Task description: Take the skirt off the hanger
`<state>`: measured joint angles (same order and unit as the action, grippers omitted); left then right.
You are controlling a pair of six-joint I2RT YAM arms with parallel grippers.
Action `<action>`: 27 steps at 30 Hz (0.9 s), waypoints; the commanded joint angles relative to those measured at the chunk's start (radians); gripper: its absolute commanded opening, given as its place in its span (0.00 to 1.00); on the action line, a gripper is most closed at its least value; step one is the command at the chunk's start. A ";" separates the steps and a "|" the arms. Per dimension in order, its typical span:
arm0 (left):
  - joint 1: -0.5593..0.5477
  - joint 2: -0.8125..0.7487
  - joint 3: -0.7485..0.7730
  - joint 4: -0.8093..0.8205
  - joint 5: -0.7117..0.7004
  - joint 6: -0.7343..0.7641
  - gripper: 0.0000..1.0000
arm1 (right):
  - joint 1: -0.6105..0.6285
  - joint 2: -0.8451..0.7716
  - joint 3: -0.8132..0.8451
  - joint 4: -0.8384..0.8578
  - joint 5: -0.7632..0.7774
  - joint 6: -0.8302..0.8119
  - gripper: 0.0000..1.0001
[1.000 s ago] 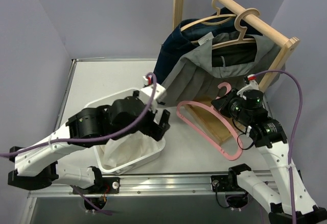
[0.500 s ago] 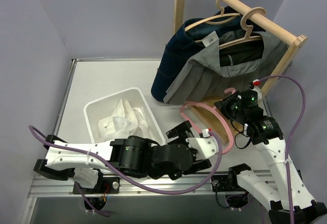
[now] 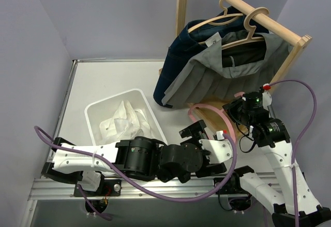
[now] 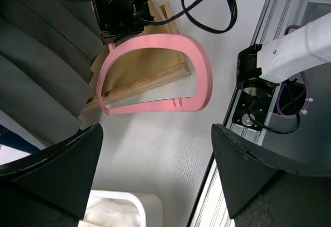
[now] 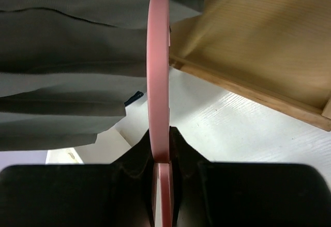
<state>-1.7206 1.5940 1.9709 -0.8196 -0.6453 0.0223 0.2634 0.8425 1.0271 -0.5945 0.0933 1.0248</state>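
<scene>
White tabletop [image 3: 103,82] lay under both arms. The right gripper [image 5: 161,152] was clamped on the pink hanger [image 4: 150,106], which lay nearly flat. Its long axis ran crosswise to those fingers, over the wooden rack base [image 4: 139,77], toward the left gripper [image 3: 193,132], which gaped empty just beside it. A white garment [image 3: 124,121] sat crumpled in the bin [image 3: 93,108], well away from both grippers.

Bright diffuse light from above; soft shadows on table [image 3: 108,79]. Top view sharp; wrist views' foreground dark, blurred.
</scene>
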 commanded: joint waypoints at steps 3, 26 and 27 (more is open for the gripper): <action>-0.005 0.064 0.081 0.011 0.029 0.036 0.94 | 0.007 -0.002 0.054 -0.041 0.091 0.011 0.00; 0.081 0.365 0.443 -0.203 -0.033 -0.065 0.94 | 0.014 -0.066 0.048 -0.073 0.074 0.029 0.00; 0.085 0.377 0.462 -0.238 -0.036 -0.071 0.94 | 0.014 -0.069 0.053 -0.074 0.069 0.029 0.00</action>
<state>-1.6466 1.9430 2.3520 -0.9798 -0.6582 -0.0181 0.2703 0.7876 1.0519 -0.6571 0.1497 1.0348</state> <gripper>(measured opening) 0.942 0.047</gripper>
